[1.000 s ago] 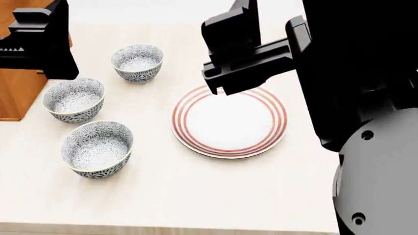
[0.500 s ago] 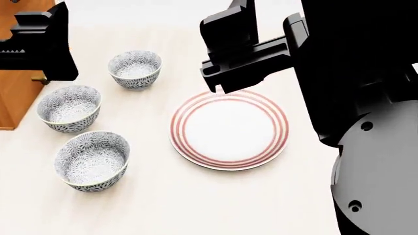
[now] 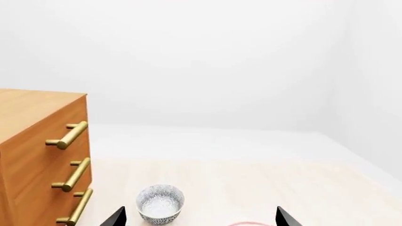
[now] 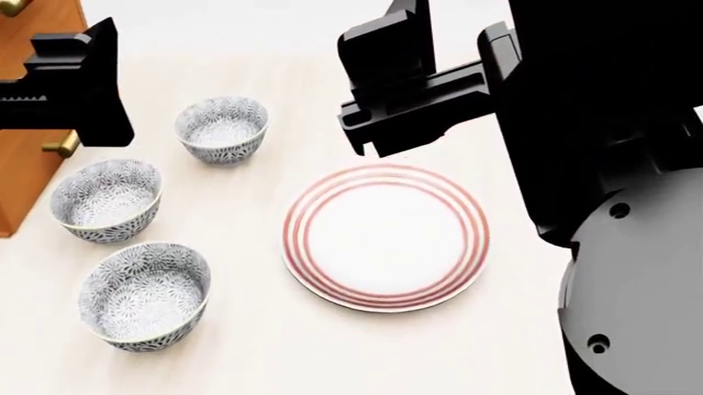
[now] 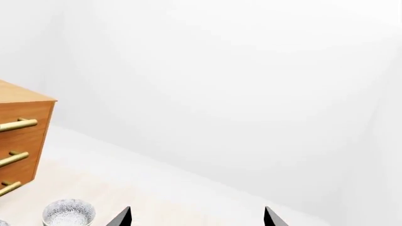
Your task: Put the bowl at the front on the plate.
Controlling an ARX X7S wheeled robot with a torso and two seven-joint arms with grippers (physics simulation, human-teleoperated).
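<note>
My tabletop (image 4: 329,354) is pale, light-grained wood. On it I see the plate (image 4: 386,238) and, to its left, three patterned bowls in a curved row: the bowl (image 4: 144,294) nearest me, a middle bowl (image 4: 105,199), a far bowl (image 4: 222,128), none touching

Glossy plate (image 4: 384,239), matt pale wood table (image 4: 286,346)

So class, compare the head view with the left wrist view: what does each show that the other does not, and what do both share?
Only the head view shows all three bowls, including the front bowl, the whole plate and the right tool. Only the left wrist view shows the white wall behind. Both show the far bowl, the pale table, the wooden cabinet and the left tool.
</note>
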